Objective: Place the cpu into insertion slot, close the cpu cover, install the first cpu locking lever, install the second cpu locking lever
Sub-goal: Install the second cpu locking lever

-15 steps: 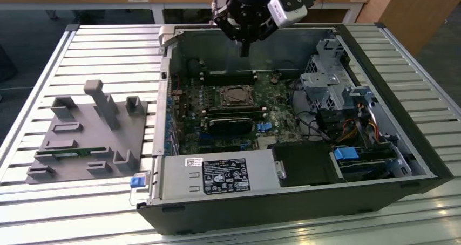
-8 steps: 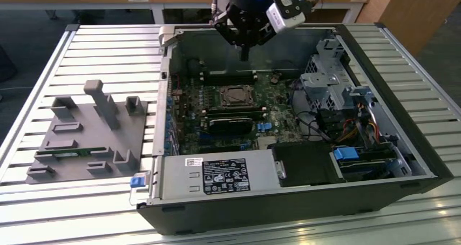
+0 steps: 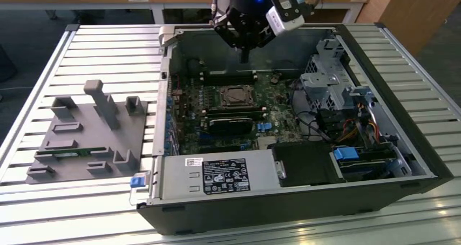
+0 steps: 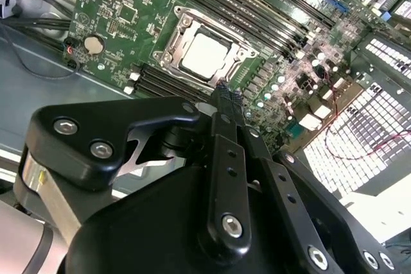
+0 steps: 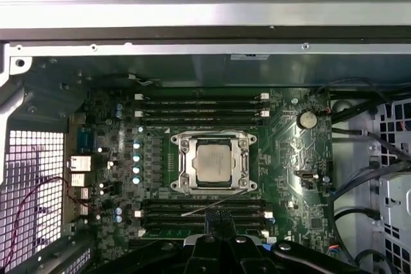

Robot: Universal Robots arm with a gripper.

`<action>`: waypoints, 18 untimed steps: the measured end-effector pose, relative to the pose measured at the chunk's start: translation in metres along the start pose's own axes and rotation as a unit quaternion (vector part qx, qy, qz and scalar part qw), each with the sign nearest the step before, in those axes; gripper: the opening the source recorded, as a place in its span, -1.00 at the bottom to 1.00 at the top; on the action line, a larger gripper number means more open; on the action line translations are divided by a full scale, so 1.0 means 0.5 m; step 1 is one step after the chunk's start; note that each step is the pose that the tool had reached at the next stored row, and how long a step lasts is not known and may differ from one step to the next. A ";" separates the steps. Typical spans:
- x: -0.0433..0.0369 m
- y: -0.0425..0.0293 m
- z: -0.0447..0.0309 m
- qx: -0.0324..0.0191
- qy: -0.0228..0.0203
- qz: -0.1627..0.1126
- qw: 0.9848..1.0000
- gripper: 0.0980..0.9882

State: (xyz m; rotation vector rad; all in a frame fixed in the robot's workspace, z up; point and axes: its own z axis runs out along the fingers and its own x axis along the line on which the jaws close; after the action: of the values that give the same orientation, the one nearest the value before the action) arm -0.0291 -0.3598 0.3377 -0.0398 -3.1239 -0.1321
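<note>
The cpu (image 5: pixel 213 162) lies flat in the insertion slot (image 5: pixel 182 184) on the green board, its silver top facing up; it is also visible as the cpu (image 4: pixel 204 52) and the cpu (image 3: pixel 235 95). The cpu cover (image 5: pixel 240 158) lies down around the chip as a silver frame. A thin metal lever (image 5: pixel 212 205) slants out from the socket over the memory slots. My gripper (image 3: pixel 245 55) hangs above the far part of the open case, well above the socket. The gripper (image 4: pixel 225 94) is shut and holds nothing; its tip also appears as the gripper (image 5: pixel 218 217).
The computer case (image 3: pixel 403 164) lies open on a slatted metal table (image 3: pixel 108 50). A grey fixture (image 3: pixel 86 131) stands at the exterior view's left. Inside are a power supply (image 3: pixel 216 175), a black block (image 3: pixel 230 125), a drive cage (image 3: pixel 338 88) and cables (image 3: pixel 317 126).
</note>
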 end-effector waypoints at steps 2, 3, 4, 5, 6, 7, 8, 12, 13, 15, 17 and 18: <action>-0.001 0.000 0.003 0.000 0.000 0.000 1.000 -0.98; -0.001 0.000 0.003 0.000 0.000 0.000 1.000 -0.98; -0.001 0.000 0.004 0.000 0.000 0.000 1.000 -0.98; -0.001 0.000 0.005 0.000 0.000 0.000 1.000 -0.98; -0.001 -0.001 0.006 0.000 0.000 0.000 1.000 -0.98; -0.001 -0.001 0.008 0.000 0.000 0.000 1.000 -0.98; -0.001 -0.001 0.010 0.000 0.000 0.000 1.000 -0.98; -0.003 -0.002 0.022 -0.001 0.000 0.000 1.000 -0.98; -0.003 -0.002 0.026 -0.001 0.000 0.000 1.000 -0.98; -0.003 -0.002 0.033 -0.001 0.001 0.000 1.000 -0.98; -0.003 -0.003 0.040 -0.001 0.001 0.000 1.000 -0.98; -0.003 -0.003 0.044 -0.001 0.001 0.000 1.000 -0.98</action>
State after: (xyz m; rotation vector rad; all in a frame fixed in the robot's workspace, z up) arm -0.0279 -0.3595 0.3156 -0.0399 -3.1223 -0.1337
